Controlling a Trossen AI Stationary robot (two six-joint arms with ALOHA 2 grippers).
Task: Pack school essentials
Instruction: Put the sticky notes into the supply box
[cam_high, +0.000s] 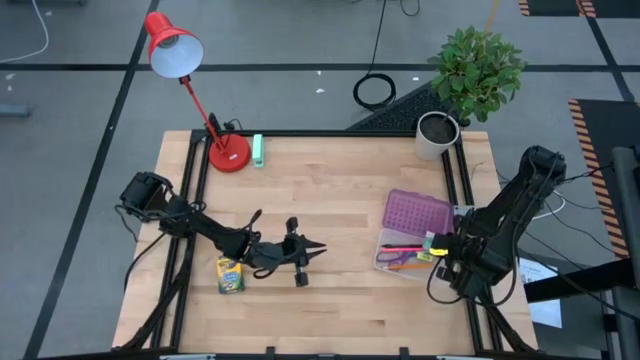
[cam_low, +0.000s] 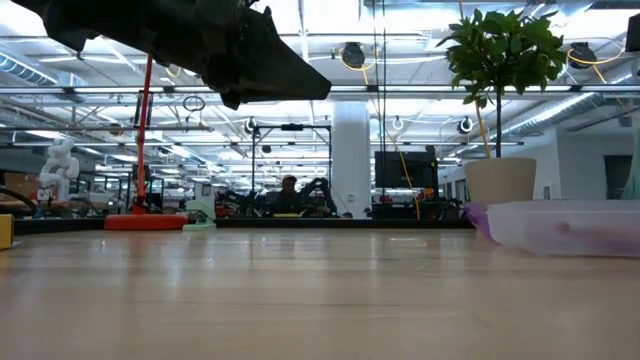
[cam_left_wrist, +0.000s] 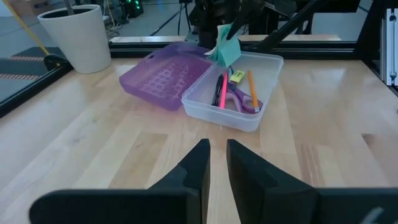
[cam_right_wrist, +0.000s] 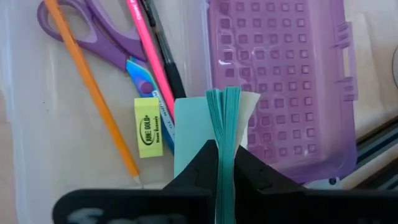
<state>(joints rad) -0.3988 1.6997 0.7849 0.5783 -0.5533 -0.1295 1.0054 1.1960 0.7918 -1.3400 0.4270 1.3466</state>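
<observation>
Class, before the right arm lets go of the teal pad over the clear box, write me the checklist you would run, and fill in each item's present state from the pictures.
1. Right claw shut on the teal pad: ok.
2. Pad above the clear box, not beside it: ok, the left wrist view shows it over the box.
3. Purple lid open and lying clear of the box: ok.
4. Scissors, pink pencil, orange pencil and yellow eraser already inside: ok.
5. Crayon box packed: not ok, it lies on the table by the left arm.
6. Left claw clear of the box: ok, empty and well short of it.
</observation>
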